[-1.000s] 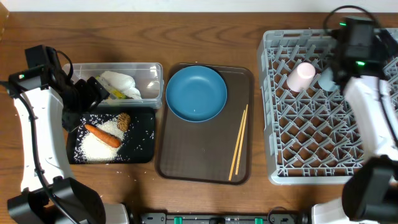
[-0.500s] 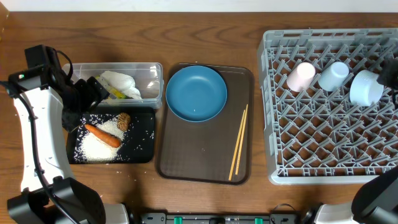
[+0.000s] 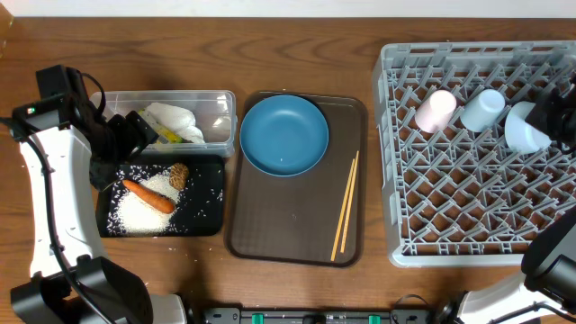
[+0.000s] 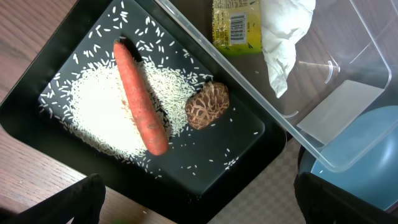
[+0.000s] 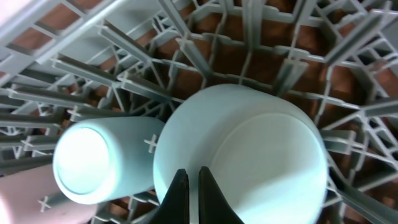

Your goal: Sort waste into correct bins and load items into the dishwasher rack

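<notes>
The grey dishwasher rack (image 3: 468,180) holds a pink cup (image 3: 435,110), a light-blue cup (image 3: 482,109) and an upturned light-blue bowl (image 3: 525,126). My right gripper (image 5: 189,186) hangs just above the bowl (image 5: 249,149), shut and empty, at the rack's right edge. My left gripper (image 4: 202,211) is open above the black tray (image 4: 249,143), which holds the carrot (image 4: 140,99), brown lump (image 4: 208,106) and rice (image 4: 99,112). The clear tub (image 3: 216,103) contains the napkin (image 4: 283,31) and wrapper (image 4: 235,25). The blue plate (image 3: 284,135) and chopsticks (image 3: 345,205) lie on the brown tray.
The brown serving tray (image 3: 279,225) sits between the bins and the rack. A few rice grains lie on the table in front of the black tray. The left arm (image 3: 49,180) stands along the table's left side.
The right arm has come down towards the bowl at the rack's right edge, and its jaws have shut. The left arm has not moved.
</notes>
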